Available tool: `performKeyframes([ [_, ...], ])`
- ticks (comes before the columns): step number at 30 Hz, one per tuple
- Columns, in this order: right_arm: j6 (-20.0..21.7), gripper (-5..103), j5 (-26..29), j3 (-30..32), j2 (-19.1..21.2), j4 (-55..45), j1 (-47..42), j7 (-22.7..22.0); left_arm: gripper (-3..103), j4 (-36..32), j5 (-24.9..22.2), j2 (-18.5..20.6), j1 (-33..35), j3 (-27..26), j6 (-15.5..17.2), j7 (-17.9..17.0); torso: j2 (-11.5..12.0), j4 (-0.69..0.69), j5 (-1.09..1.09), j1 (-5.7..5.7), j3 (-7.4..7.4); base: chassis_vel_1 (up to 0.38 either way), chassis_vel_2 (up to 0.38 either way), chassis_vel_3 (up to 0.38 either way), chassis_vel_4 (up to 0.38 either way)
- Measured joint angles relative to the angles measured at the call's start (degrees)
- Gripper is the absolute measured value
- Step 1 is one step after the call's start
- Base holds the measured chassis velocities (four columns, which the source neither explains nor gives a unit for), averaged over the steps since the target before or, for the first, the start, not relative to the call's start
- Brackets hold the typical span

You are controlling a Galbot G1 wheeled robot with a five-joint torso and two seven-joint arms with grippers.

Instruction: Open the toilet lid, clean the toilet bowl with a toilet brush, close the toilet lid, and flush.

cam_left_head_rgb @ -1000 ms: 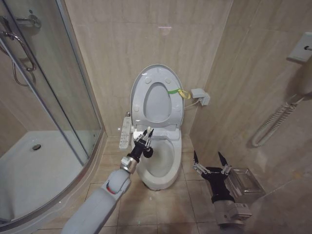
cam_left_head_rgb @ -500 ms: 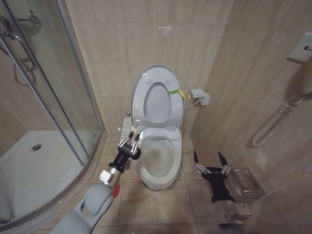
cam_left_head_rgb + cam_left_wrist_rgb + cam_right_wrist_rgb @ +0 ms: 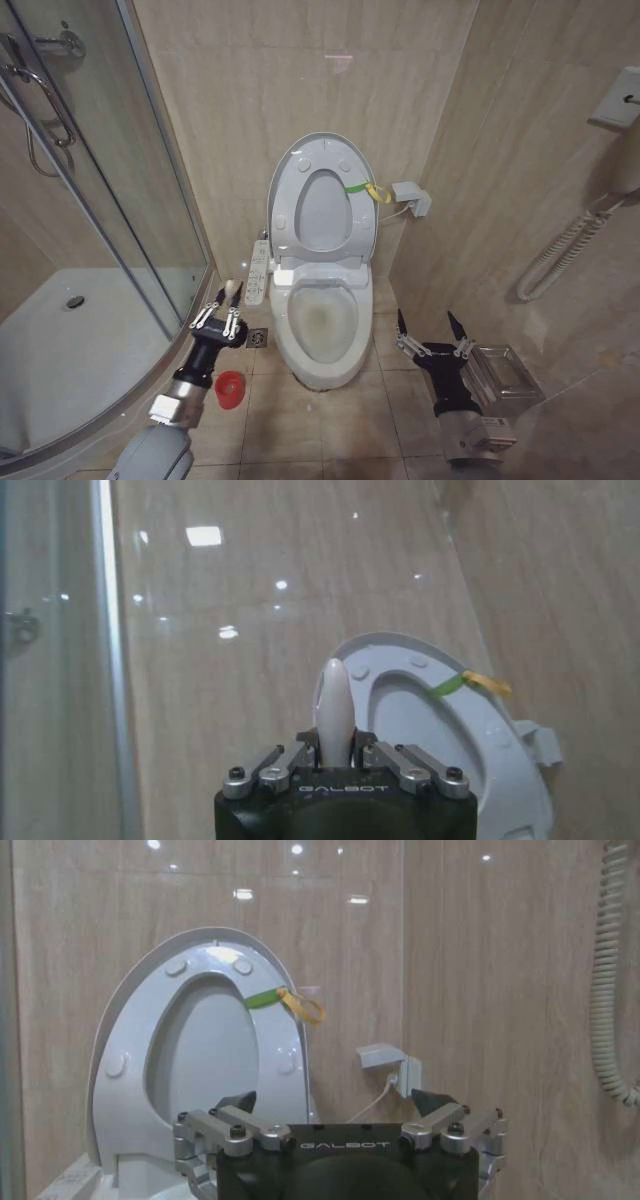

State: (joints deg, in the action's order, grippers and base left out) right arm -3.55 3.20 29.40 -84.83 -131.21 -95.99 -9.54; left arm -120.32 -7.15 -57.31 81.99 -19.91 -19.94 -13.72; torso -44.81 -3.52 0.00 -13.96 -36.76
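The toilet lid point(image 3: 322, 200) is standing upright against the tiled wall, its yellow-green band point(image 3: 364, 189) hanging off the edge, and the toilet bowl point(image 3: 320, 330) below is lying open with the long button panel point(image 3: 258, 272) on its side. The left gripper point(image 3: 221, 316) is hovering beside the bowl, near the shower glass, with its jaws pinching the pale handle of the toilet brush point(image 3: 334, 705), which is pointing upward. A small red holder cup point(image 3: 230, 389) is sitting on the floor just under that arm. The right gripper point(image 3: 430, 331) is waiting low on the bowl's other side, jaws spread wide.
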Motion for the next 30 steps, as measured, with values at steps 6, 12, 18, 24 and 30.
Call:
performKeyframes([
  [6, 0.0, 100, 0.0, 0.0, 0.0, 0.0, 0.0, 0.0, 22, 3.3, 1.7, -2.5, 2.3, -2.3, -4.9, -0.7, 0.0, 0.00, 0.00, 0.00, -0.01, 0.000, 0.000, 0.000, 0.000],
  [12, 0.0, 100, 0.0, 0.0, 0.0, 0.0, 0.0, 0.0, 22, 5.7, 2.0, -4.3, 2.9, -3.2, -7.6, -2.0, 0.0, 0.00, 0.00, 0.00, -0.01, 0.000, 0.000, 0.000, 0.000],
  [18, 0.0, 100, 0.0, 0.0, 0.0, 0.0, 0.0, 0.0, 22, 10.8, 0.4, -5.0, 2.3, -4.9, -11.9, -2.6, 0.0, 0.01, 0.00, 0.00, 0.00, 0.000, 0.000, 0.000, 0.000],
  [24, 0.0, 100, 0.0, 0.0, 0.0, 0.0, 0.0, 0.0, 22, 18.2, -2.2, -5.0, 0.2, -4.5, -15.9, -2.1, 0.0, 0.01, 0.00, -0.01, -0.01, 0.000, 0.000, 0.000, 0.000],
  [30, 0.0, 100, 0.0, 0.0, 0.0, 0.0, 0.0, 0.0, 22, 26.2, -5.4, -5.1, -3.0, -2.3, -17.4, -2.1, 0.0, 0.00, 0.00, -0.01, -0.01, 0.000, 0.000, 0.000, 0.000],
])
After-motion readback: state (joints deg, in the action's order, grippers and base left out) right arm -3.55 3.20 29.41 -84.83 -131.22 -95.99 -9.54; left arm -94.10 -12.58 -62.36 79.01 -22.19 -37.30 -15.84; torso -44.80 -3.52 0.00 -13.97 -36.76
